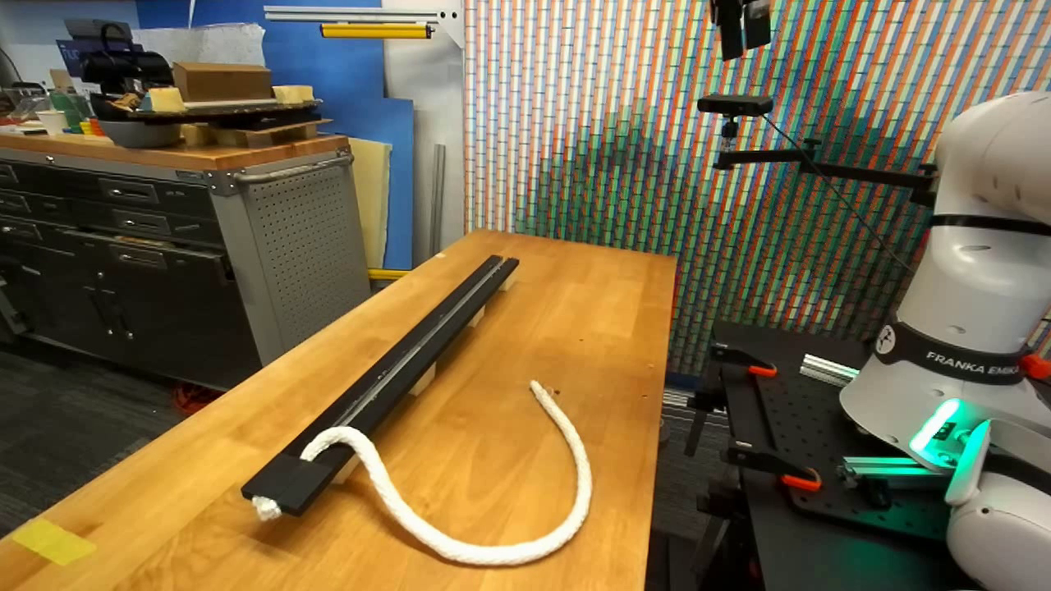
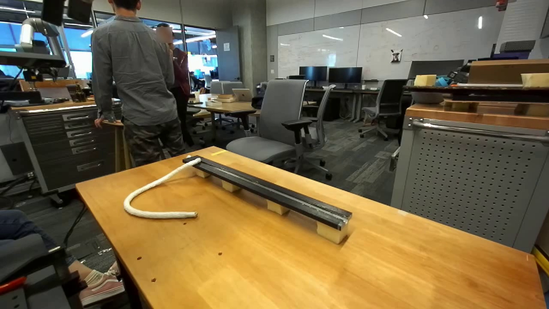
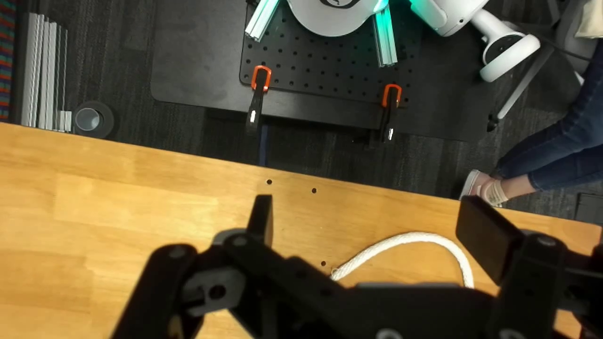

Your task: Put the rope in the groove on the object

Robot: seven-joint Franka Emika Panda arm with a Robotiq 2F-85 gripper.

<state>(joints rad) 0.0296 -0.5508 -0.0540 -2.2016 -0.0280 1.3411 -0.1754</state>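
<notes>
In the wrist view the gripper is spread wide, fingers well apart, holding nothing. The rope lies mostly on the counter, in a loose hook beside the bar. In an exterior view the bar reaches from near the middle out to 8 o'clock; the rope swings around at 6, its free end pointing to 11. A black plate spans the bar's near end; the rope meets the bar at the plate's inner edge, and its other tip shows past the end. From the plate onward the groove lies exposed. Wooden blocks raise the bar, so the groove sits higher than the curve of rope. The wrist view shows that curve at 4 o'clock, partly hidden by the gripper's body.

In an exterior view, yellow tape is stuck to the counter at 8 o'clock, a tool cabinet stands at 9, the arm at 3. In an exterior view, a grey chair stands at 12 near the counter's edge, a person in a grey shirt at 10. In the wrist view, two clamps jut from a black stand at 11 and 2, across a gap from the counter.
</notes>
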